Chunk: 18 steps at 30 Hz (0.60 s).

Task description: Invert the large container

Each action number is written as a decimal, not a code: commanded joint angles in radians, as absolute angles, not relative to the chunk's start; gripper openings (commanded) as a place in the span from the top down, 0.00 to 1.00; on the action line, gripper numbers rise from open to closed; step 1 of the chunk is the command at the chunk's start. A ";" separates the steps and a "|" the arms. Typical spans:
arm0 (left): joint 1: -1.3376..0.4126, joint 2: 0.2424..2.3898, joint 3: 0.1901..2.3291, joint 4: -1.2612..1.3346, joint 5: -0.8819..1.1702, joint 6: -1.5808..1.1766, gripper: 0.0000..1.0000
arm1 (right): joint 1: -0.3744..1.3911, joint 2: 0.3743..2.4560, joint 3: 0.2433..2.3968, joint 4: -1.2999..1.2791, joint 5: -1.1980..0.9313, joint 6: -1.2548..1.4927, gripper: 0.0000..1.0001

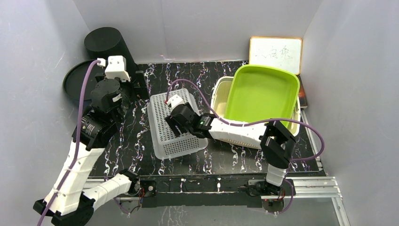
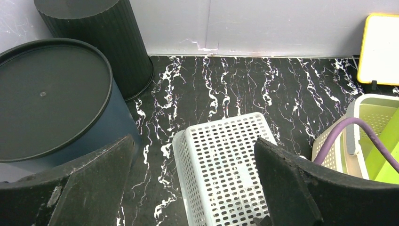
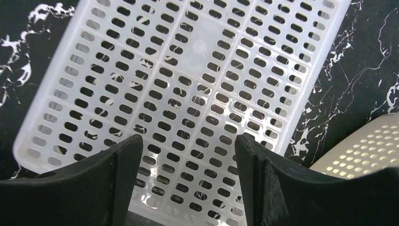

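A white perforated basket [image 1: 176, 125] lies bottom up in the middle of the black marbled table; it also shows in the left wrist view [image 2: 226, 165] and the right wrist view [image 3: 188, 80]. My right gripper [image 1: 175, 123] hovers just above its upturned bottom, open and empty, both fingers over its middle. My left gripper [image 1: 137, 84] is open and empty at the back left, apart from the basket and looking down at it [image 2: 194, 141]. A larger cream basket [image 1: 221, 94] stands upright on the right with a lime green tray [image 1: 261, 94] leaning in it.
A black ribbed bin [image 1: 106, 42] stands in the back left corner beside a round black lid [image 1: 77, 82]. A small whiteboard [image 1: 275, 54] leans on the back wall. Grey walls close in on three sides. The right arm's purple cable [image 1: 282, 120] crosses the cream basket.
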<state>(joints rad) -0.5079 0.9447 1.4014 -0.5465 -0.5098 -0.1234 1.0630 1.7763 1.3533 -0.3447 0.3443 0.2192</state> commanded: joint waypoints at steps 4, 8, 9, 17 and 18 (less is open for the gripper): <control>-0.512 0.909 1.397 -0.540 -0.503 -0.126 0.02 | 1.057 1.845 1.350 -0.296 0.343 0.242 0.02; -0.512 0.901 1.404 -0.546 -0.499 -0.129 0.02 | 1.052 1.948 1.443 -0.272 0.291 0.255 0.02; -0.511 0.898 1.405 -0.546 -0.497 -0.130 0.02 | 1.047 1.977 1.473 -0.262 0.261 0.258 0.02; -0.512 0.889 1.404 -0.560 -0.472 -0.133 0.02 | 0.954 2.270 1.882 -0.273 0.329 0.287 0.02; -0.512 0.887 1.400 -0.562 -0.469 -0.134 0.02 | 0.940 2.297 1.924 -0.272 0.341 0.299 0.02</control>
<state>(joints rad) -0.5079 0.9058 1.3911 -0.5526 -0.4889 -0.1318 1.0100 2.1715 1.7905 -0.2344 0.3180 0.2466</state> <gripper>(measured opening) 0.984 0.975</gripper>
